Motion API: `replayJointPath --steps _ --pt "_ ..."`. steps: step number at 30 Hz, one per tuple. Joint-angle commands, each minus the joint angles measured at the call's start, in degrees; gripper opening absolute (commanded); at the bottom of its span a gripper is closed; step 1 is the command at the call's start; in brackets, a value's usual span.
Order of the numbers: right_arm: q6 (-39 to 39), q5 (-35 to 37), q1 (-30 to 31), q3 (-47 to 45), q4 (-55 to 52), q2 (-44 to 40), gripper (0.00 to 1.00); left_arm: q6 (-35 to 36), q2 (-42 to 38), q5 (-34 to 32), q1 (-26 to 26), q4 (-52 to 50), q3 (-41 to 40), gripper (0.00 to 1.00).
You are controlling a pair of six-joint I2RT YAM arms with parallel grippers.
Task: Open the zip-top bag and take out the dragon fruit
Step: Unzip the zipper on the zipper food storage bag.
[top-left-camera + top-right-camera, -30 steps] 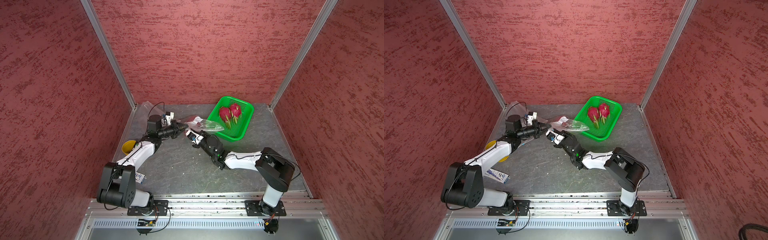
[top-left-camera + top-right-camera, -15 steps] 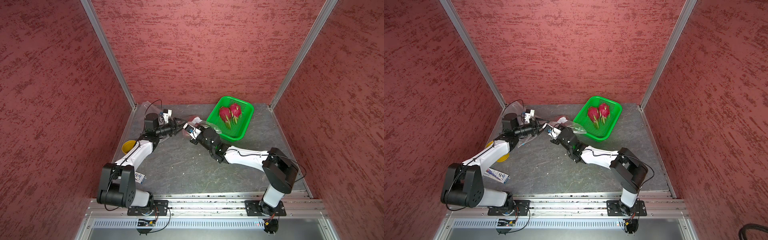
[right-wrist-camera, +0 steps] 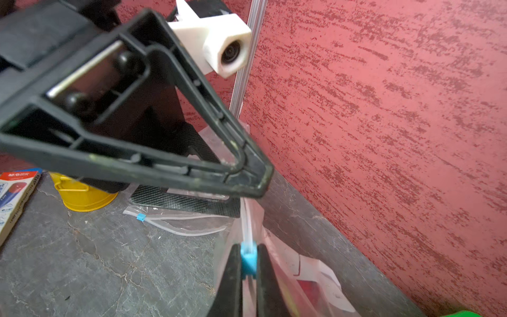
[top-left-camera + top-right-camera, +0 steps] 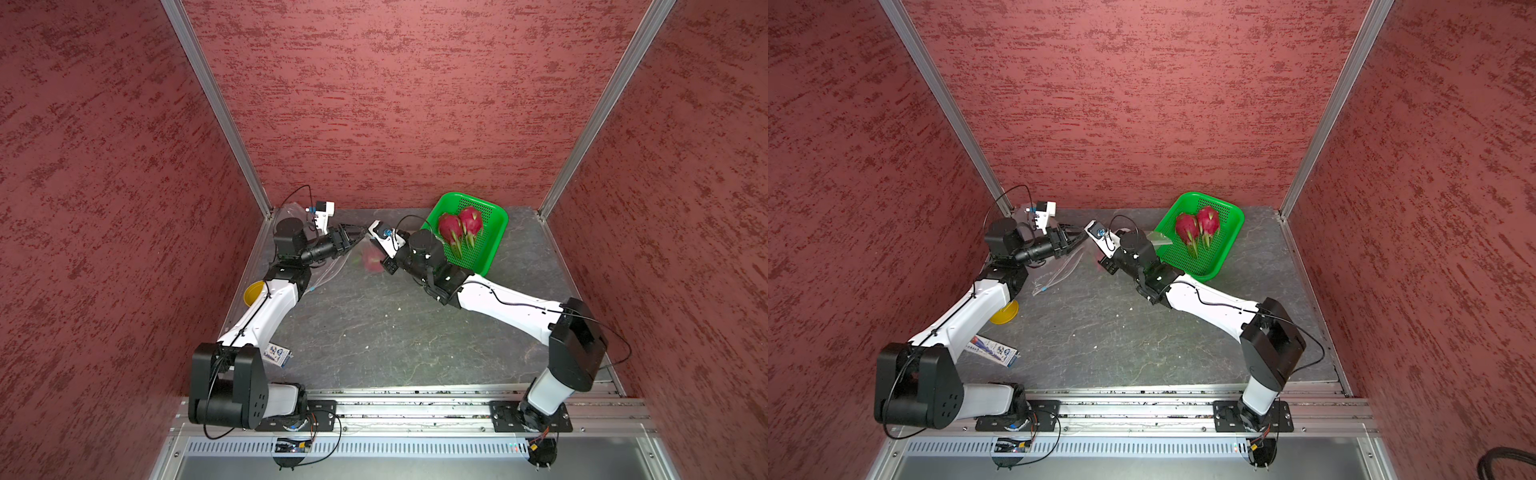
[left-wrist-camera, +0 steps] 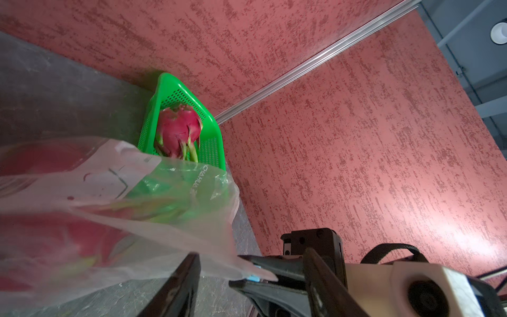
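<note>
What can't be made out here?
How many dragon fruit the zip-top bag holds: left wrist view, blurred through film, cropped.
How far the zip is open: right wrist view, left hand covers the track beyond the clamped blue slider.
Yellow cup: in a top view, mostly under the left arm.

**A:** Bright, even light from overhead in both top views. The green basket (image 4: pixel 496 232) glows, and only faint, soft shadows lie on the table (image 4: pixel 374 332) on its near side.

**B:** Just below the gripper tips, that dragon fruit (image 4: pixel 371 261) is a pink smear. Motion blur!

**A:** Left wrist view now: basket sharp, zip-top bag (image 5: pixel 109 219) in front of it milky and out of focus.

**B:** Far from the basket a ceiling lamp (image 5: pixel 500 33) burns white, with a pale glow on the wall (image 5: pixel 466 233).

**A:** Right wrist view: the blue slider (image 3: pixel 248 263) is fairly crisp, but the bag between it and the basket goes soft.
</note>
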Motion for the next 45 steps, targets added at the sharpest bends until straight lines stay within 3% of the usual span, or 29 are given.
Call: replayJointPath --steps 1,6,7,13,20,24,29,34,36,45 --pt "2.5 -3.5 -0.8 3.7 -4.2 -4.0 0.00 2.4 -2.2 1.1 0.5 3.7 2.4 0.62" --pt "3.3 -5.9 -2.0 5.9 -8.8 -6.6 0.00 3.0 -3.1 2.0 0.6 8.3 2.7 0.62" --pt "3.5 -6.4 -2.3 6.1 -9.5 -7.1 0.00 3.1 -3.2 2.1 0.6 10.3 2.7 0.67" --pt "5.9 -11.4 -4.2 6.3 -11.3 -8.7 0.00 3.6 -1.4 6.1 -0.9 17.6 4.0 0.73" --pt "8.5 -14.1 -5.4 5.3 -10.9 -7.8 0.00 6.3 0.1 9.9 -4.4 18.0 3.9 0.73" --pt "9.3 -15.1 -5.8 4.5 -10.3 -7.9 0.00 10.0 0.1 9.9 -5.5 12.7 3.5 0.71" --pt "9.5 -15.8 -6.0 3.8 -9.6 -8.5 0.00 11.9 0.1 8.7 -5.8 10.4 3.4 0.56" --pt "9.9 -16.7 -6.4 2.9 -9.0 -9.2 0.00 12.3 0.7 7.4 -5.9 9.3 4.1 0.11" --pt "10.2 -16.7 -6.6 2.6 -8.8 -9.5 0.00 12.7 0.5 6.8 -5.9 7.3 4.1 0.00" --pt "9.9 -16.7 -9.1 1.2 -9.7 -9.8 0.00 14.0 -1.4 4.0 -5.1 5.1 3.7 0.00"
